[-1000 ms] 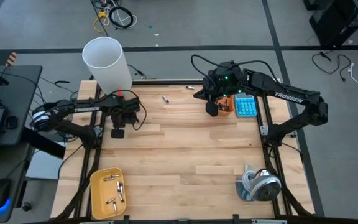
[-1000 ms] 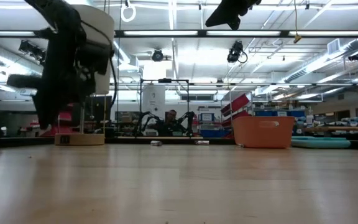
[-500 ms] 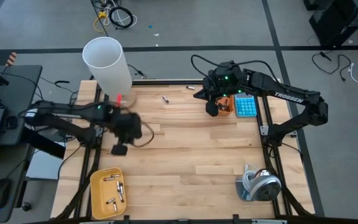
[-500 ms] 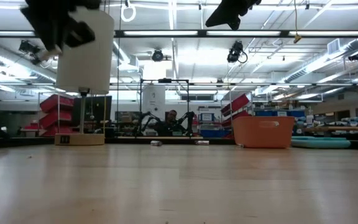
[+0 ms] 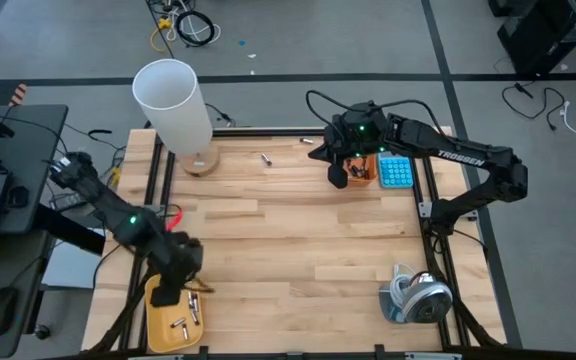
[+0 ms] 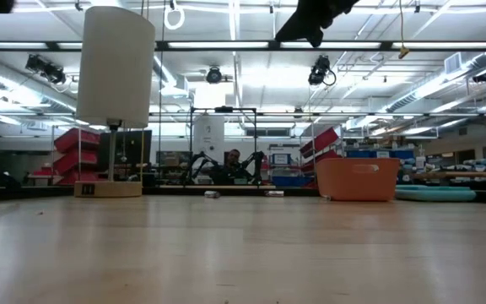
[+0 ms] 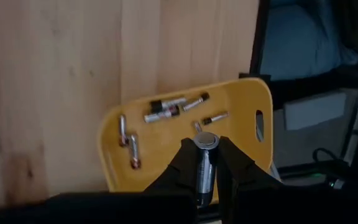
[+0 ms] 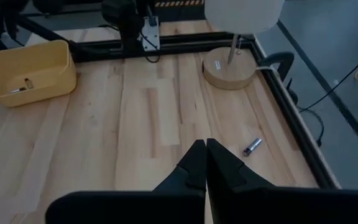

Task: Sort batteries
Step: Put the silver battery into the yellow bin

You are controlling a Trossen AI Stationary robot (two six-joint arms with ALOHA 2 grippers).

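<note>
My left gripper [image 7: 205, 163] hangs over the yellow tray [image 5: 158, 318] at the table's near left corner, shut on a silvery battery [image 7: 205, 155]. Several batteries [image 7: 166, 111] lie on the floor of the tray [image 7: 241, 99]. Two loose batteries [image 5: 265, 158] [image 5: 306, 142] lie flat on the wood near the far edge; one battery [image 8: 252, 147] shows in the right wrist view. My right gripper [image 5: 339, 176] waits shut in the air at the far right, next to the orange bin [image 5: 365, 166]. My left gripper pinches the battery by its sides between the two fingers [image 7: 184, 163]. The battery lies along the fingers, and its round end cap [image 7: 206, 141] sticks out past their tips. The fingers slant steeply down. The battery is lifted clear above the tray.
A white lamp [image 5: 173, 98] on a round wooden base [image 8: 229, 71] stands at the far left. A blue calculator [image 5: 396, 172] lies beside the orange bin [image 6: 357, 179]. A grey roll [image 5: 416, 298] sits at the near right corner. The middle of the table is bare wood.
My left gripper has swung from beside the lamp base toward the table's near edge, rising and turning, and now hangs over the yellow tray; it has left the low view. My right gripper has kept still.
</note>
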